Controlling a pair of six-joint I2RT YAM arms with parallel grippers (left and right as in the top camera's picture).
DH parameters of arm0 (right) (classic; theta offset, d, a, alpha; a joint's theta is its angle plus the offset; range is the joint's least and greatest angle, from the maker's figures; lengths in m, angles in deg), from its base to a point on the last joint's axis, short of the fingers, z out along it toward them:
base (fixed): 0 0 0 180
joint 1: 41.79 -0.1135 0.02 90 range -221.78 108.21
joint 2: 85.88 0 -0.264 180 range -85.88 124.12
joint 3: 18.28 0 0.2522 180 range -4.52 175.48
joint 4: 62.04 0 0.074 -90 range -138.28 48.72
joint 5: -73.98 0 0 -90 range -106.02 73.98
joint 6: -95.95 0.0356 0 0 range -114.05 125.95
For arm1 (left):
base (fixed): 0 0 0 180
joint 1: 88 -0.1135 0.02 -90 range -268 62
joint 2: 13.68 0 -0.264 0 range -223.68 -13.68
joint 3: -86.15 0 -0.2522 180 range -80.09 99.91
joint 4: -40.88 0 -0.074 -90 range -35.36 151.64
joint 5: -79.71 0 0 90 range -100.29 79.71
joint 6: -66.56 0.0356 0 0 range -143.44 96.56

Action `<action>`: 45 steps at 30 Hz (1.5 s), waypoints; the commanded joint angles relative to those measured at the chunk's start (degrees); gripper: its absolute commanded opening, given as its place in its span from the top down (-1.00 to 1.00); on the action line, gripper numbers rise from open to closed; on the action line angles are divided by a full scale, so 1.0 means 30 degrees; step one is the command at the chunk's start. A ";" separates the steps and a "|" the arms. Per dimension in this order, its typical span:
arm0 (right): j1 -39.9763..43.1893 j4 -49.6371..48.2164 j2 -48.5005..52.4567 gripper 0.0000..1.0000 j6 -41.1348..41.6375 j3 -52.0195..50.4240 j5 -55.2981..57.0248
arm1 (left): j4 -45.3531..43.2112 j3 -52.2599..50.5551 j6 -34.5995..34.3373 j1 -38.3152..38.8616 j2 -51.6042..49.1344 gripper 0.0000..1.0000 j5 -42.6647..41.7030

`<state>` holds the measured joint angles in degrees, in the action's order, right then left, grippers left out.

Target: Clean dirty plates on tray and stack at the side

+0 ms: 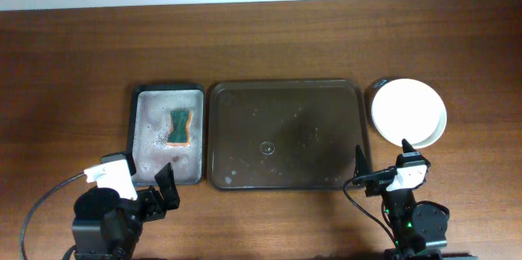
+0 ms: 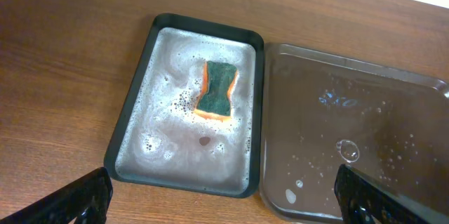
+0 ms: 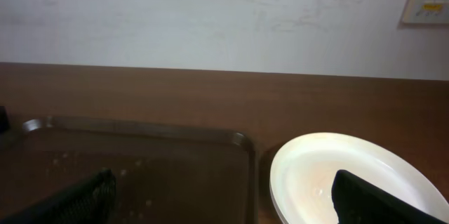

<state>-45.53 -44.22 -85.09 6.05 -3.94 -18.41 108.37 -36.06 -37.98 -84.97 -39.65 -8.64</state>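
Observation:
The dark brown tray (image 1: 284,134) lies in the middle of the table, wet, with no plate on it. It also shows in the left wrist view (image 2: 365,133) and the right wrist view (image 3: 140,161). The plates (image 1: 409,112) sit stacked to the right of the tray, white and without sauce; the top one shows in the right wrist view (image 3: 337,175). My left gripper (image 1: 163,185) is open and empty at the front left, near the grey tray's front edge. My right gripper (image 1: 383,166) is open and empty at the front right, just in front of the plates.
A smaller grey metal tray (image 1: 145,130) with soapy water stands left of the brown tray. A green and orange sponge (image 1: 180,127) lies in it, also seen in the left wrist view (image 2: 217,89). A wall rises behind the table.

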 commanded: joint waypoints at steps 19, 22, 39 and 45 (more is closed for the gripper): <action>-0.0124 0.0087 -0.0197 -0.97 -0.0182 -0.0087 -0.0036 | 0.0554 -0.0036 0.0423 -0.0058 0.0182 -0.99 0.0437; -0.0124 0.0087 -0.0197 -0.97 -0.0182 -0.0087 -0.0036 | 0.0335 -0.1100 0.0474 -0.0073 0.1311 -0.99 0.0882; -0.0124 0.0095 -0.0197 -0.97 -0.0182 -0.0087 -0.0036 | -1.6371 -1.4506 0.6870 -0.0270 0.8553 -0.99 -0.1151; -0.0124 0.0087 -0.0197 -0.97 -0.0182 -0.0087 -0.0036 | -1.6378 -1.4506 0.6878 -0.0284 0.8561 -0.99 -0.1202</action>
<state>-45.53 -44.22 -85.20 5.72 -3.94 -18.41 59.17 -79.29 -18.47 -85.47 -14.30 -11.42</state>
